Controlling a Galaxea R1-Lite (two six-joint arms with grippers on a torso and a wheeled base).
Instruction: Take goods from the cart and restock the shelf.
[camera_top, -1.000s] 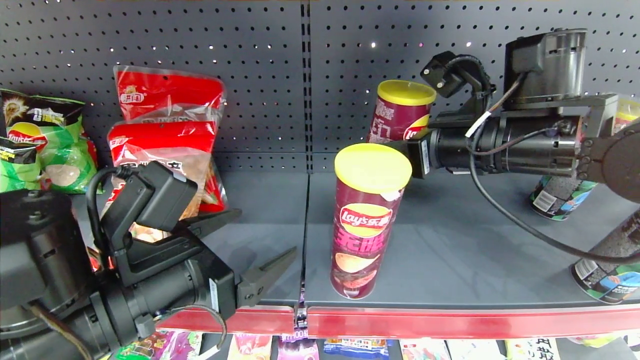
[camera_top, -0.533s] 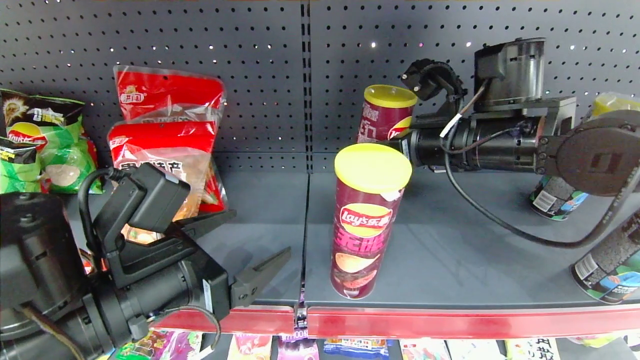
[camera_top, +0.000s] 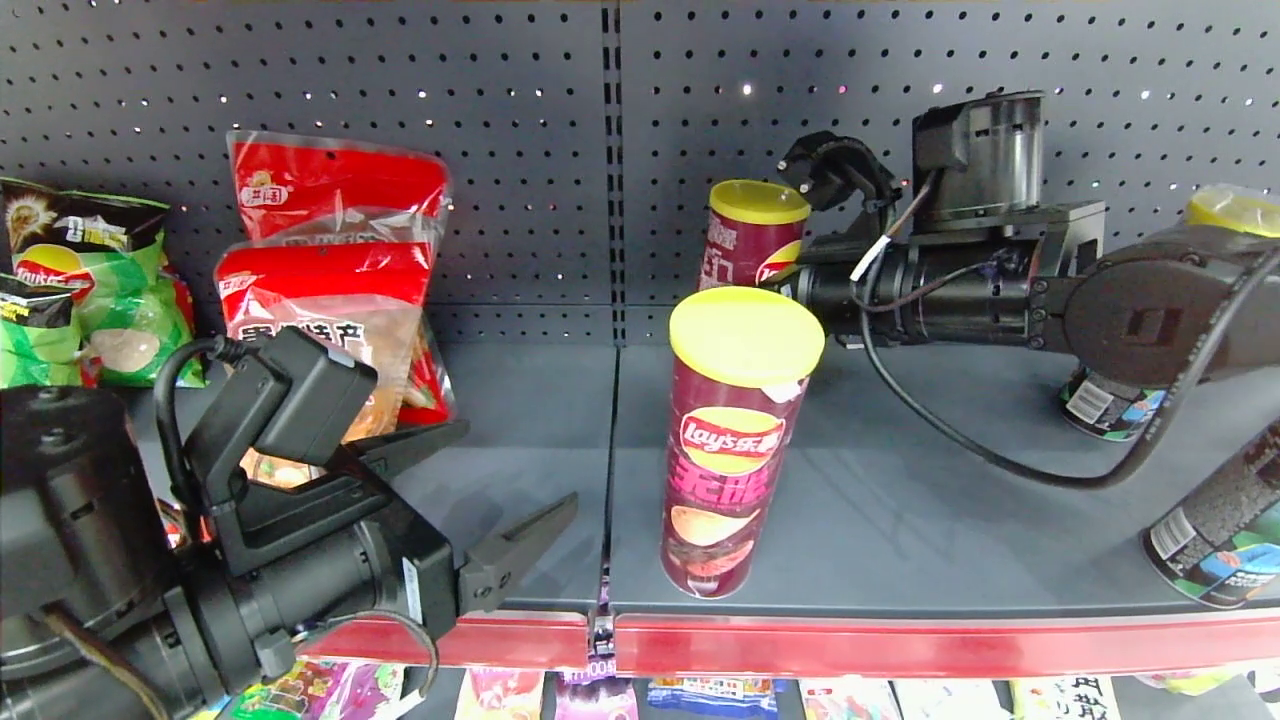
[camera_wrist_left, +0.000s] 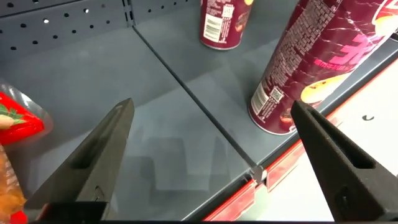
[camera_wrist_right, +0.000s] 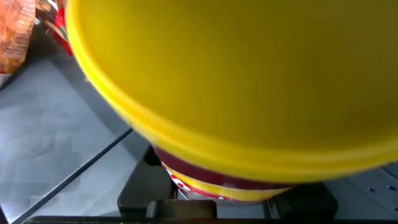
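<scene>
Your head view is bright and evenly lit from overhead. Light pinpoints shine through the pegboard (camera_top: 400, 60) holes at 12 o'clock. The front can (camera_top: 735, 440) throws soft shadows on the shelf deck (camera_top: 900, 500). The red shelf lip (camera_top: 900, 645) bows upward at 4 o'clock, which is lens distortion.

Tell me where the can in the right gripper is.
Head view: the held can is right of centre, near the pegboard, in the right gripper, just behind the front can.
</scene>
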